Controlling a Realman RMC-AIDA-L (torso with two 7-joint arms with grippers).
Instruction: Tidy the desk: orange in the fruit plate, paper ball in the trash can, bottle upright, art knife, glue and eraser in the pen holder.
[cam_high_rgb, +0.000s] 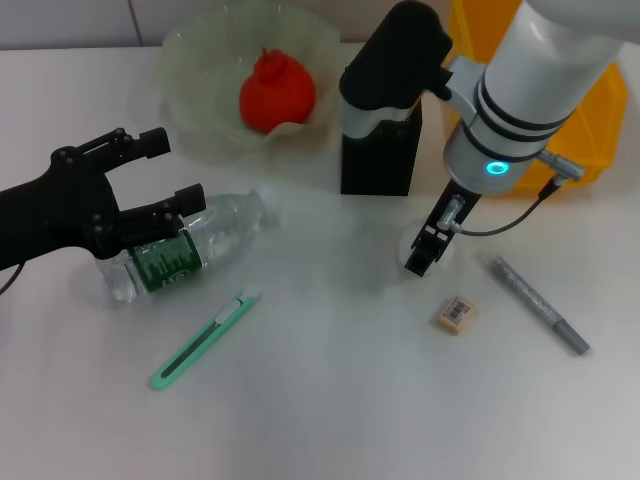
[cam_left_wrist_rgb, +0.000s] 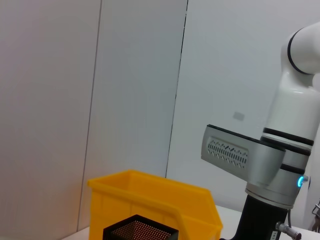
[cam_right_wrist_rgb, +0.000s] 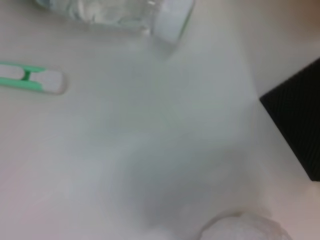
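A clear bottle (cam_high_rgb: 195, 243) with a green label lies on its side at the left. My left gripper (cam_high_rgb: 166, 172) is open just beyond it, with its near finger well above the bottle. My right gripper (cam_high_rgb: 424, 248) is low over the white paper ball (cam_high_rgb: 447, 250), in front of the black pen holder (cam_high_rgb: 380, 150). The ball also shows in the right wrist view (cam_right_wrist_rgb: 245, 227). The green art knife (cam_high_rgb: 205, 340), the eraser (cam_high_rgb: 455, 313) and the grey glue stick (cam_high_rgb: 540, 303) lie on the table. The orange (cam_high_rgb: 277, 92) sits in the fruit plate (cam_high_rgb: 200, 60).
The yellow trash bin (cam_high_rgb: 590, 130) stands at the back right, behind my right arm. It shows in the left wrist view (cam_left_wrist_rgb: 155, 200) with the pen holder (cam_left_wrist_rgb: 140, 231) in front of it. The right wrist view shows the bottle cap (cam_right_wrist_rgb: 172, 17) and the knife's tip (cam_right_wrist_rgb: 30, 80).
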